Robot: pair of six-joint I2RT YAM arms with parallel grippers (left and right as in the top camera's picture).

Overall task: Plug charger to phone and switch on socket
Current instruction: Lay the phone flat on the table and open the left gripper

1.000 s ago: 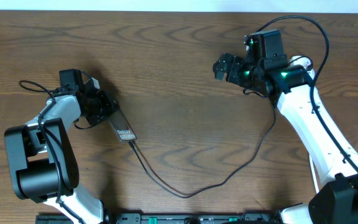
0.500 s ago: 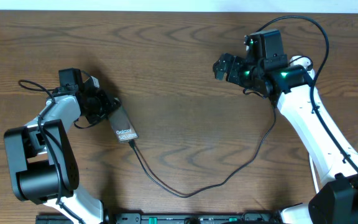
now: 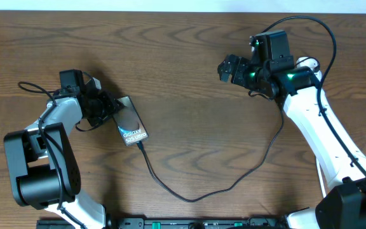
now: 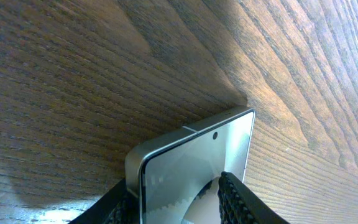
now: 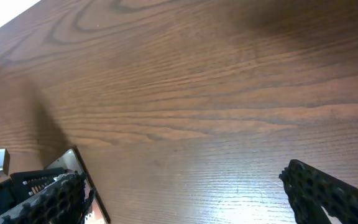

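The left gripper (image 3: pixel 110 107) has let go of the phone's end. The rest of the phone sticks out past the fingertips, away from the arm. From overhead its lettered face shows (white "Galaxy" print near the far end). The left wrist camera sees the glossy other side (image 4: pixel 191 155), with one ribbed finger (image 4: pixel 236 200) in front of it and the other at the opposite edge. I cannot tell whether the far end rests on the table (image 3: pixel 189 95).

The charger (image 3: pixel 189 198) meets the phone's short edge farthest from that gripper. From there the cable sags in a wide loop towards the front of the table, then climbs to the right arm, where it goes out of sight. How deep the tip sits cannot be made out.

The right gripper (image 3: pixel 227 67) hangs well apart from the phone, across the table. Its fingers (image 5: pixel 328 190) are spread wide with only wood between them (nothing held).
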